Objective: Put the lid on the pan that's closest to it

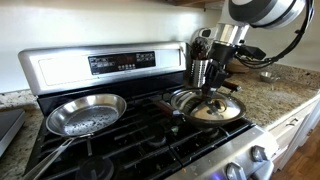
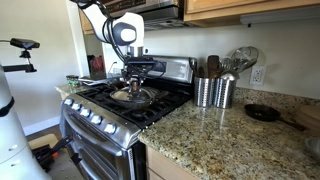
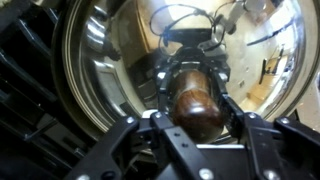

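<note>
The lid [image 1: 210, 108] lies over the black pan [image 1: 176, 100] on the right half of the table [image 1: 130, 150] (a gas range top with black grates), towards its right edge. In both exterior views the pan's dark rim shows around the metal edge of the lid [image 2: 133, 97]. Whether the lid is seated all the way round, I cannot tell.

The fingers [image 1: 212, 90] come straight down on the lid's centre. In the wrist view they stand close on both sides of the brown knob [image 3: 195, 105], about half open and apparently letting go of it. The shiny metal around the knob [image 3: 110, 70] is full of reflections (so what the pan holds under it cannot be made out).

On the left half of the table sits the shiny silver pan [image 1: 85, 113], well apart from the lidded one. Its bright bottom is open to view and its handle points towards the front left corner.

Just past the table's right edge, on the speckled stone worktop [image 2: 215, 135], two metal canisters [image 2: 214, 92] stand side by side against the wall. They are upright and touching or nearly so, and each holds a bunch of kitchen utensils. Further along the worktop lies a small dark pan [image 2: 262, 113], well apart from the canisters.
</note>
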{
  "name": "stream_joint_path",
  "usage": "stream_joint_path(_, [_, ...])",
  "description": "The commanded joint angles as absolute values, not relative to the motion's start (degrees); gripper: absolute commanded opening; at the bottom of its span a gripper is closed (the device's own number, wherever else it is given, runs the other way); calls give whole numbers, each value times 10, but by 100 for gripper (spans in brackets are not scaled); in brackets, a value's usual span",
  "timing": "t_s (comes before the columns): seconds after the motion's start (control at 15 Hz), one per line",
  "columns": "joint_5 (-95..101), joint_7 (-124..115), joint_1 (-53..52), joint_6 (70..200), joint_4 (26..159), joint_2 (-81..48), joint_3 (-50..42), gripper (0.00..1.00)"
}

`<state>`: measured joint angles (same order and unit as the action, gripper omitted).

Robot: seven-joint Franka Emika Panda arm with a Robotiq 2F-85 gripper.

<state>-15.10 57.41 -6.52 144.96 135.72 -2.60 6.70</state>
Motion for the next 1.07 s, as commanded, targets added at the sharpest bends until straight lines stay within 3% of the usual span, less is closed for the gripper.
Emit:
stream_joint_path(0.0, [-156,583,-59,1463,1359,-25,69,89])
stream_joint_path(0.2, [-152,578,-58,1467,1360,-24,69,100])
stream_joint_path(1.0, [41,299,-53,1448,1368,-13,49,100])
